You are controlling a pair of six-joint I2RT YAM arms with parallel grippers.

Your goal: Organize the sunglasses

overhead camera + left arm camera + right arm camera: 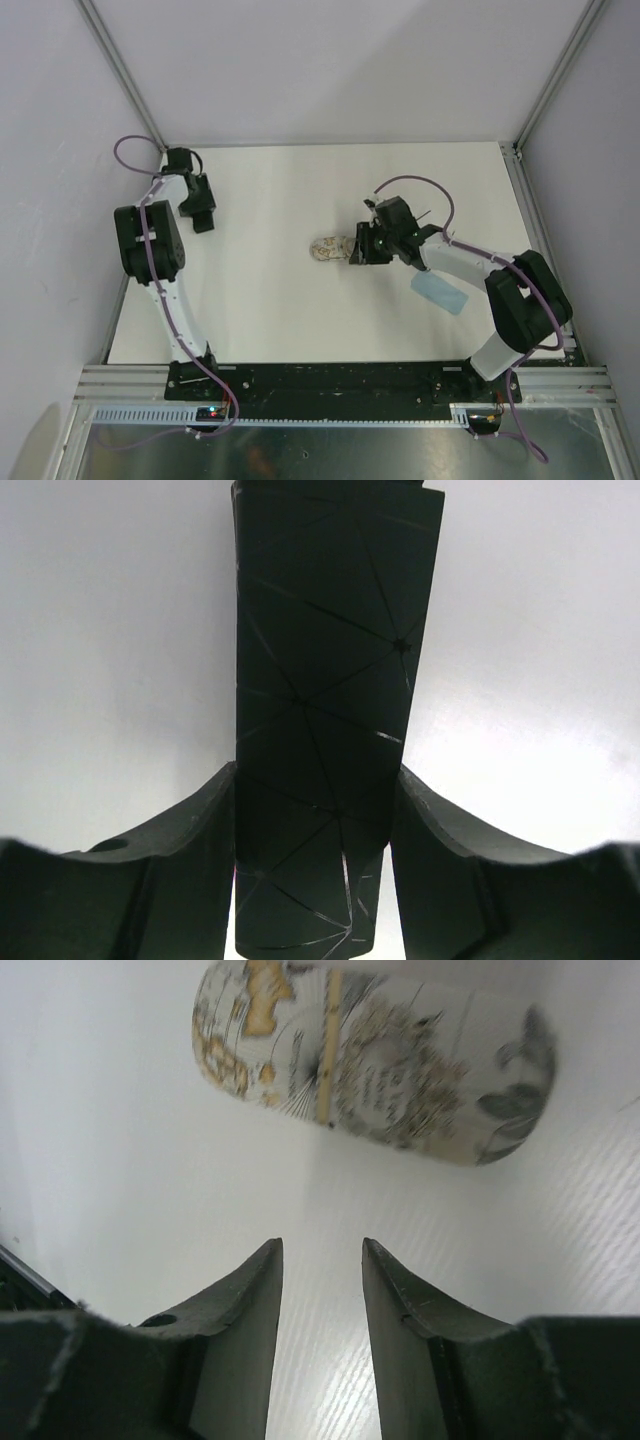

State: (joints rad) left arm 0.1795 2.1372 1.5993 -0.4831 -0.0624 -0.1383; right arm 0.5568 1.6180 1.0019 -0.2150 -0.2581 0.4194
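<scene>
Honestly can't tell where the sunglasses are sitting, none of the views is showing them. The left fingers (180, 880) are clamping a black oblong case (330, 680) with thin line markings. One finger is pressing on each side, and the case is sticking out well past the tips. The right fingers (240, 1340) are hanging parted with nothing between them. A beige patterned case (380, 1060) is lying on the white surface (130, 1190) just ahead of their tips.
</scene>
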